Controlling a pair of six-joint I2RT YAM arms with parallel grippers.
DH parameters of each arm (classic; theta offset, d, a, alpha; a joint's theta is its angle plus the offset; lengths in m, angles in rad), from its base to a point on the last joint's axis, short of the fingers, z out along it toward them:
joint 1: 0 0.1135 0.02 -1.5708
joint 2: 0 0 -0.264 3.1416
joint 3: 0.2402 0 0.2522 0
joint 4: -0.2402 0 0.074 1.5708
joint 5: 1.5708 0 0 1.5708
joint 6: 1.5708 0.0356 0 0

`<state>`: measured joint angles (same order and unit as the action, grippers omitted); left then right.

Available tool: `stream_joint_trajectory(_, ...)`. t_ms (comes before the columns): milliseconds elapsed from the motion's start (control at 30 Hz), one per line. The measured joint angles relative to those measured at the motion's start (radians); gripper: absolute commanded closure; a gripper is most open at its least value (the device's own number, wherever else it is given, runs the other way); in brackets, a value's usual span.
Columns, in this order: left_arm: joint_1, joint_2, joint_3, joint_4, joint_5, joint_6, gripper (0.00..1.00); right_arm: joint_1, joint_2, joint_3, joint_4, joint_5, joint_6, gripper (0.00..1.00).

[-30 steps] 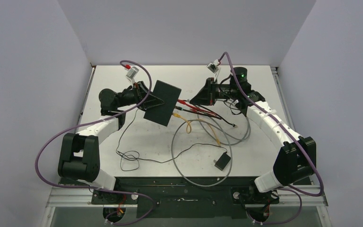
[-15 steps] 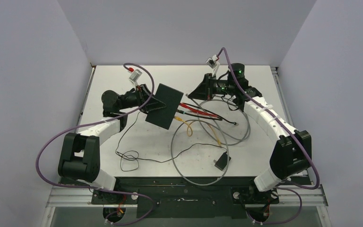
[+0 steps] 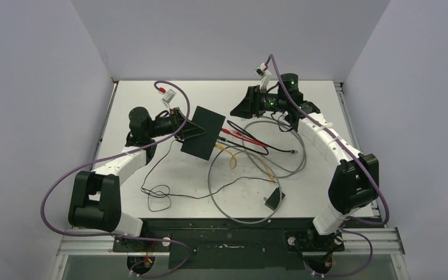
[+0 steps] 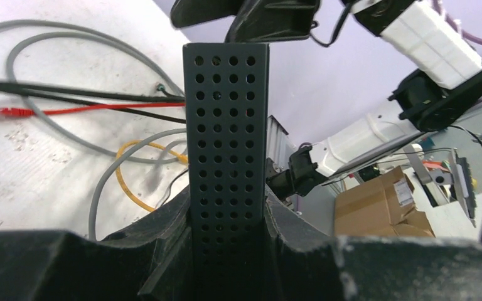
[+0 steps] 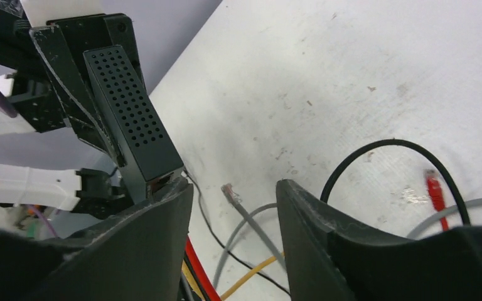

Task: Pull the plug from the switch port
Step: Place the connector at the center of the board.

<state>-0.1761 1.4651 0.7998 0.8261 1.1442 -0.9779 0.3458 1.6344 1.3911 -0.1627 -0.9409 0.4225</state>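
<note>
Left claw (image 4: 226,210) clenched on the switch (image 4: 226,113), held tilted above the table (image 3: 216,96), ten o'clock of centre. Right claw (image 3: 237,108) released, empty. Grey plug (image 5: 228,190) lies loose; whether any other is plugged in, I can't tell.

Desk (image 3: 146,102): white top, scuffed and speckled, enclosed by pale lilac walls (image 3: 29,87) on three sides. A small black adapter block (image 3: 275,198) lies on it, well apart from the right gripper (image 3: 236,109), towards the near edge. Its thin black cord (image 3: 158,195) trails to a loose coil, nearer the left gripper (image 3: 191,125) but apart from it. Brown cardboard boxes (image 4: 376,200) sit off the desk, far beyond the left gripper.
</note>
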Motion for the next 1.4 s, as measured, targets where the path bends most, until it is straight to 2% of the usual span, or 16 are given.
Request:
stream_joint_trajectory(200, 0.001, -0.029, 0.003, -0.217, -0.064, 0.156, 1.00, -0.005, 0.000, 0.029, -0.049, 0.097, -0.043, 0.19)
stream_joint_trajectory(333, 0.003, -0.029, 0.012, -0.313, -0.102, 0.217, 1.00, -0.012, -0.008, 0.029, -0.116, 0.171, -0.080, 0.12)
stream_joint_trajectory(567, 0.011, -0.029, 0.045, -0.453, -0.174, 0.299, 1.00, -0.013, -0.075, -0.009, -0.231, 0.282, -0.163, 0.11)
stream_joint_trajectory(800, 0.028, -0.029, 0.079, -0.608, -0.250, 0.369, 1.00, -0.013, -0.168, -0.151, -0.336, 0.413, -0.207, 0.11)
stream_joint_trajectory(967, 0.048, -0.028, 0.098, -0.697, -0.301, 0.414, 1.00, -0.013, -0.165, -0.223, -0.410, 0.491, -0.229, 0.11)
stream_joint_trajectory(1400, 0.105, -0.027, 0.145, -0.846, -0.381, 0.476, 1.00, 0.022, -0.021, -0.245, -0.536, 0.681, -0.293, 0.12)
